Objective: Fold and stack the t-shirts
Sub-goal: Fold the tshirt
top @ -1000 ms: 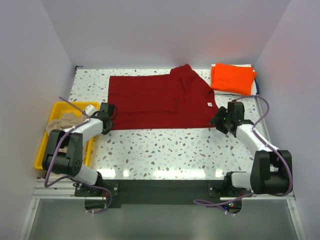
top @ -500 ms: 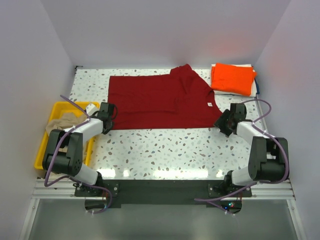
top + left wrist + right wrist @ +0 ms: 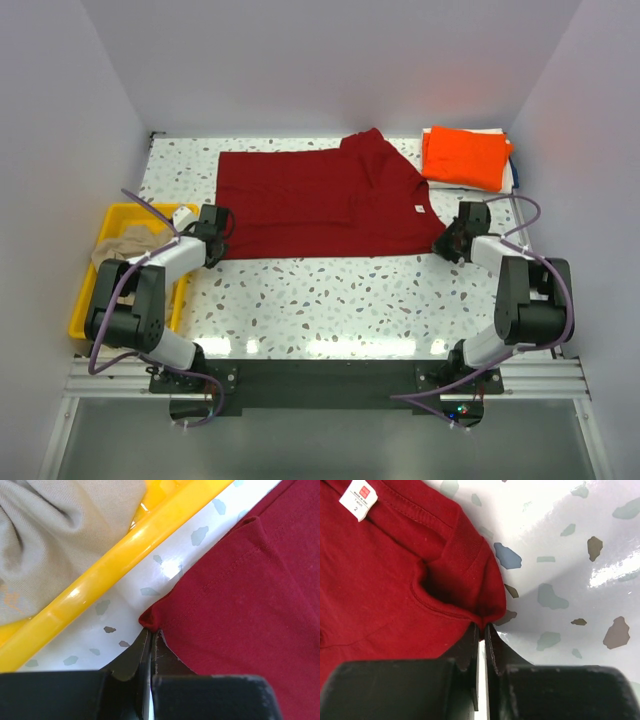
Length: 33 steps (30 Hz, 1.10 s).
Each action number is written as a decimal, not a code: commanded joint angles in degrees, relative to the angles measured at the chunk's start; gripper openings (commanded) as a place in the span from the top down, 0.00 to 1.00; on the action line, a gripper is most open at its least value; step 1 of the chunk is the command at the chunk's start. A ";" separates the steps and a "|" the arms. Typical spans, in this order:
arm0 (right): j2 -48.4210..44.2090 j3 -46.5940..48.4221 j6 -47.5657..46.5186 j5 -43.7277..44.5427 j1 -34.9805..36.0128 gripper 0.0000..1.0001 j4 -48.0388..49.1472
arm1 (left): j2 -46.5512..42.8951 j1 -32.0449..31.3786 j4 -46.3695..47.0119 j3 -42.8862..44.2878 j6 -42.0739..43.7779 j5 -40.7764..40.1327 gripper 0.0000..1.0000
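Two corners, dark red t-shirt; left gripper, right gripper each clamp one.

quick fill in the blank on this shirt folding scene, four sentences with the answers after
1. The left claw and the right claw are each shut on a near corner of the spread-out t-shirt, whose colour is ____.
2. The beige t-shirt lies bunched in a tray coloured ____.
3. The folded t-shirt at the far right of the table is ____.
4. The white label on the spread-out t-shirt lies nearer the ____ claw.

Missing words: red; yellow; orange; right.
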 commanded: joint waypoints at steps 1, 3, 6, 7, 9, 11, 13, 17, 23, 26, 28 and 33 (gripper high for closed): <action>-0.66 2.29 -0.14 2.37 -0.16 1.00 -2.55 | -2.32 0.40 0.96 1.04 1.33 -0.82 1.00; -2.76 3.35 -0.67 3.34 -0.16 1.00 -5.11 | -3.45 0.40 0.00 1.22 1.33 -1.17 1.00; -6.54 3.88 -0.76 4.84 -0.95 1.00 -9.50 | -4.69 0.32 -2.72 1.66 1.07 -1.87 1.00; -7.33 3.97 -0.68 4.67 -1.13 1.00 -11.60 | -5.04 0.40 -3.43 1.75 1.16 -1.96 1.00; -9.18 4.67 -0.50 4.58 -1.66 1.00 -14.16 | -6.53 0.40 -5.36 1.66 0.98 -2.05 1.00; -10.41 4.50 -0.15 4.23 -2.18 1.00 -17.24 | -8.02 0.31 -6.25 0.61 0.72 -1.96 1.00; -12.87 4.05 -0.06 4.05 -2.54 1.00 -20.23 | -10.57 0.31 -7.48 -0.19 0.63 -1.88 1.00; -18.32 1.34 0.99 3.78 -3.15 1.00 -24.62 | -14.97 0.14 -10.46 -2.64 -0.42 -1.17 1.00; -26.67 -1.30 2.84 6.42 -3.50 1.00 -33.58 | -21.82 -0.74 -17.23 -7.39 -4.11 -0.38 1.00; -31.40 -2.79 2.93 7.39 -3.59 1.00 -37.19 | -25.60 -0.65 -18.99 -10.02 -5.26 0.14 1.00; -33.61 -3.33 2.84 7.74 -3.68 1.00 -39.91 | -28.59 -0.74 -20.66 -11.08 -6.05 0.50 1.00; -41.17 -5.17 2.66 6.69 -3.77 1.00 -44.31 | -35.18 -0.74 -25.50 -12.84 -8.07 -0.29 1.00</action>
